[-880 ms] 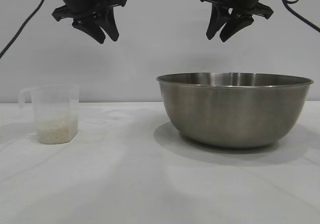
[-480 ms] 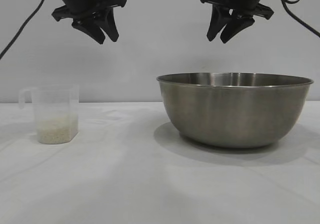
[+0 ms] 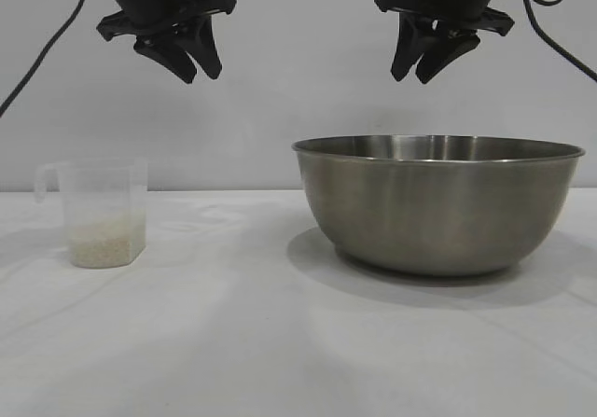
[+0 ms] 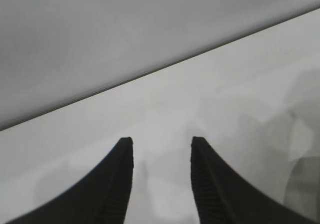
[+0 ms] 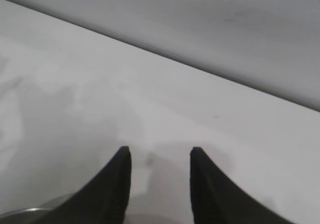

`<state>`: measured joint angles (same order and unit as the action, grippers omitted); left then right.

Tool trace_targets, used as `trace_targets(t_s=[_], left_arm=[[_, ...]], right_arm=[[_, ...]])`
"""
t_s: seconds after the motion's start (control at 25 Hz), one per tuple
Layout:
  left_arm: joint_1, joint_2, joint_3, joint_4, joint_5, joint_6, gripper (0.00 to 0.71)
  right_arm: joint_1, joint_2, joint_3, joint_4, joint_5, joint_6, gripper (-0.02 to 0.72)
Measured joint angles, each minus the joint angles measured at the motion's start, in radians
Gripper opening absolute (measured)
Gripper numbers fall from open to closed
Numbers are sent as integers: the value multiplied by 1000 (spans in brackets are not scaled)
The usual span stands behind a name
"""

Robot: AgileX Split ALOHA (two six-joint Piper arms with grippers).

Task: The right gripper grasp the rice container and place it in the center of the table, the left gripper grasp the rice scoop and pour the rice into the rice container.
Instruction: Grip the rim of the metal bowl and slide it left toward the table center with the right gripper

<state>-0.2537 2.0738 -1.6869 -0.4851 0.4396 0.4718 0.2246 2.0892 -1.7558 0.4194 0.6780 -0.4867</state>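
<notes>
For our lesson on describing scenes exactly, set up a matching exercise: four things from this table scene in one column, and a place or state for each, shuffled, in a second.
Things:
1. bowl
2. scoop
3. left claw
4. right claw

Places or states:
A. stands on the table, rice in its bottom
B. open, empty, high above the bowl
C. steel, on the table's right side
D. open, empty, high above the scoop

Pairs: 1-C, 2-A, 3-D, 4-B

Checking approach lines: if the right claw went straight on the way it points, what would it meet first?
Probably the rice container: the right claw, open and empty, hangs over it. Depth unclear; the table behind is possible.
</notes>
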Motion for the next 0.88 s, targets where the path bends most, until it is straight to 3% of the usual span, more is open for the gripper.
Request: trace_targets(t_s=[0.16,0.36,0.68,0.88], left_arm=[[0,0,0,2,16,0,224],[0,-6,0,2,24,0,224],[0,-15,0,5,24,1,224],[0,-16,0,5,24,2,224]], right_arm=[[0,-4,0,0,47,0,219],[-3,-62,0,-19,171,28,219],[-88,-133,-7,-58,523,58,219],[-121,-143,2,-116,556,108,219]])
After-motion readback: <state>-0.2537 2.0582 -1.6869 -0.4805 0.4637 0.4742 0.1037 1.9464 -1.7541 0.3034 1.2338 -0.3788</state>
